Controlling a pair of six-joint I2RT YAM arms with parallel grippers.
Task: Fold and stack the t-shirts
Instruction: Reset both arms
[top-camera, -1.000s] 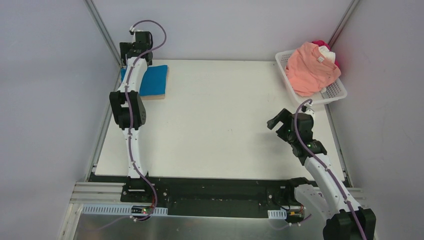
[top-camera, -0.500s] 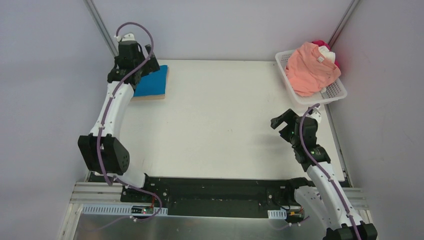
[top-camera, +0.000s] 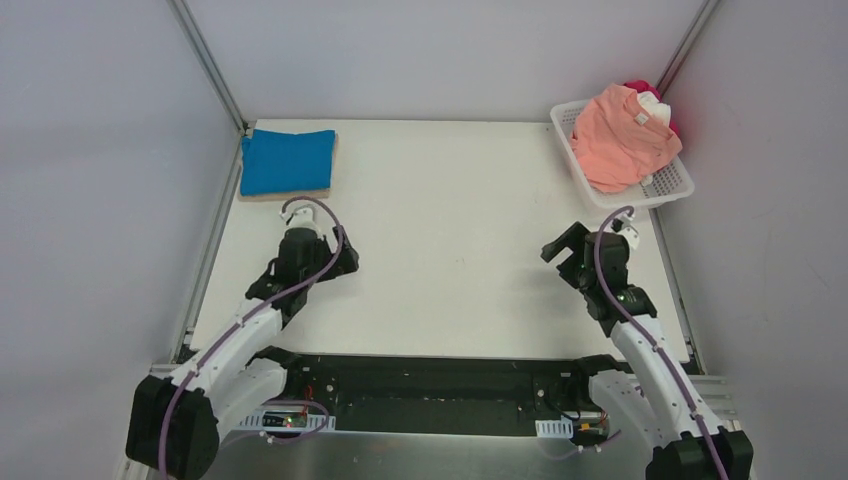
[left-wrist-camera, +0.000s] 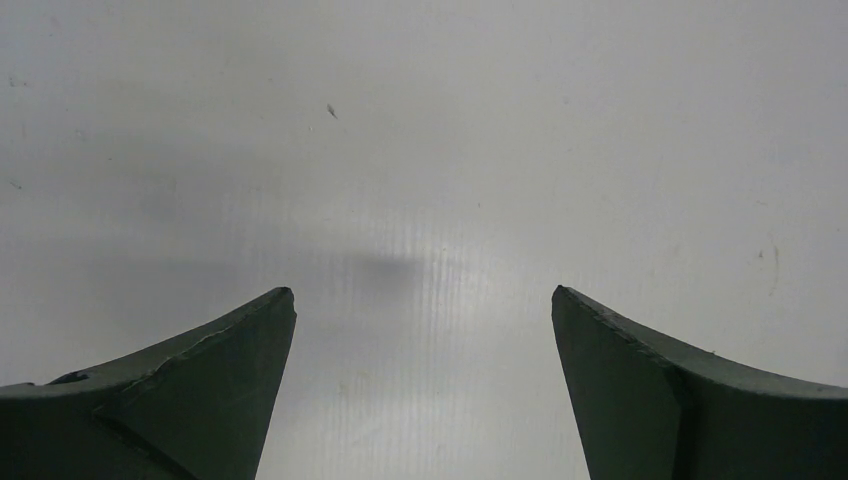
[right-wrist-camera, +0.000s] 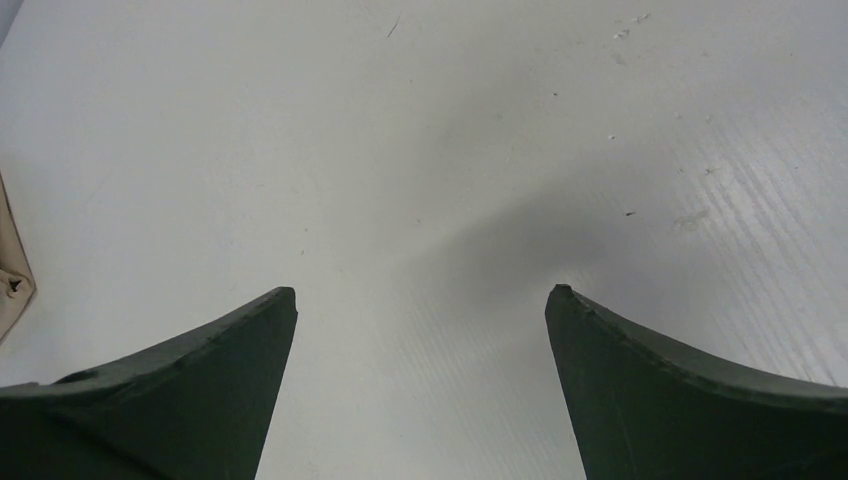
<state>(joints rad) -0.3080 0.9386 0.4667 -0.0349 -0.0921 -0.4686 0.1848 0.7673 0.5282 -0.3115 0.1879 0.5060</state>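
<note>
Both the left gripper (top-camera: 330, 266) and right gripper (top-camera: 563, 246) hang empty, jaws apart, above the table (top-camera: 450, 210); a blue t-shirt (top-camera: 287, 160) lies folded on a tan one (top-camera: 300, 195) far left, so the right arm should likely pinch only the salmon-pink t-shirt (top-camera: 622, 140) heaped in the far-right basket (top-camera: 672, 188).

Your left tool (left-wrist-camera: 422, 292) has pulled back from the blue t-shirt (top-camera: 287, 161) to the near surface (top-camera: 450, 220), leaving the shirt uncovered.

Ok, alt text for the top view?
Two arms over a table, left end effector and right end effector open, empty. A folded blue shirt lies on a tan shirt far left; a basket of more, pink shirt topmost, far right.
</note>
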